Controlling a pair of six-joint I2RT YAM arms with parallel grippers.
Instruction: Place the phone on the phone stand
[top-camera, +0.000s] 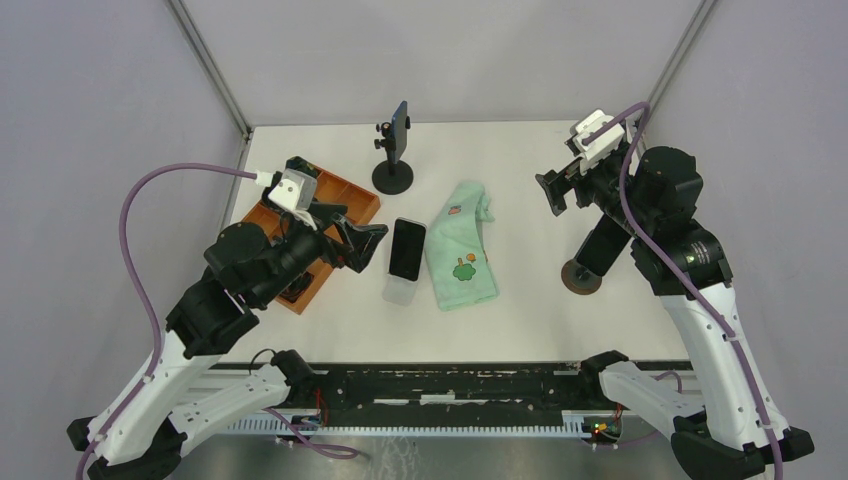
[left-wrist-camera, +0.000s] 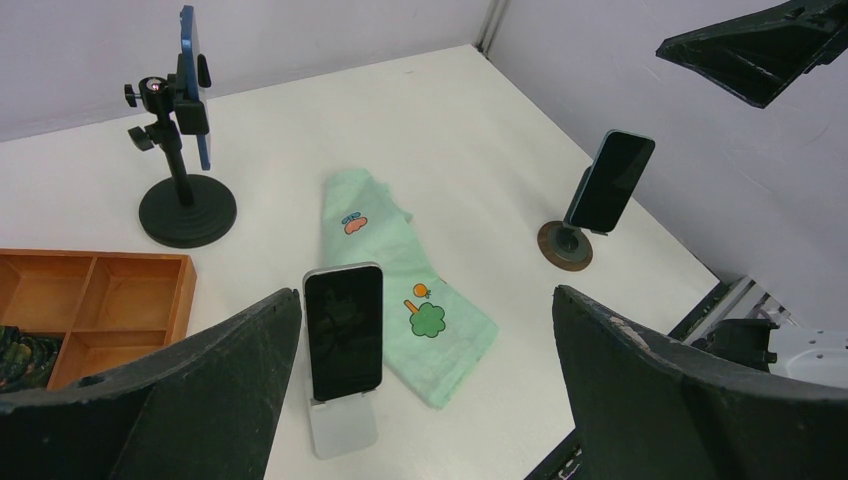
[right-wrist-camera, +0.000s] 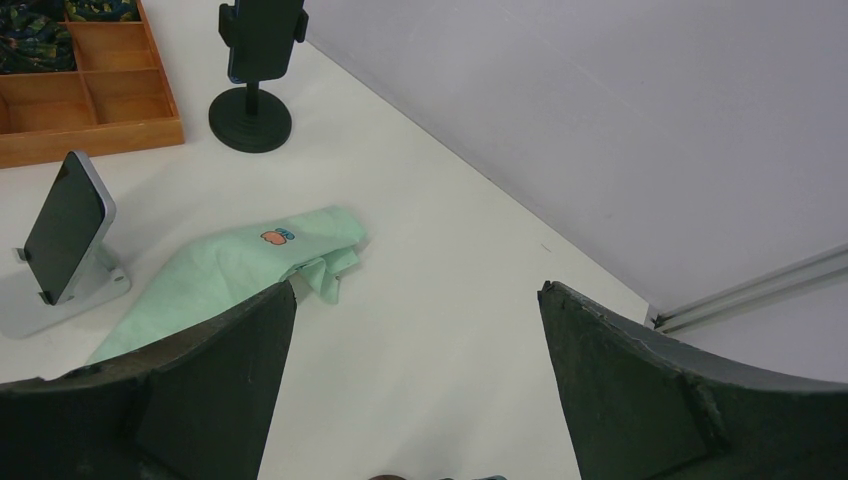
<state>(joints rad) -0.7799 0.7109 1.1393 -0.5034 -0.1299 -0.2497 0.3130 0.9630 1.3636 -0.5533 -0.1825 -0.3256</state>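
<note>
White table (top-camera: 520, 312) holds a phone (top-camera: 406, 248) leaning on a pale stand (top-camera: 398, 292) beside a green towel (top-camera: 462, 250); left gripper (left-wrist-camera: 425, 390) and right gripper (right-wrist-camera: 415, 390) both hover spread wide, empty

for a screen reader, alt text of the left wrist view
A dark phone leans on a pale stand, framed by the left arm's open fingers. A green towel lies beside it, a wooden tray at left; behind, a blue phone is clamped at left and another phone propped at right.
</note>
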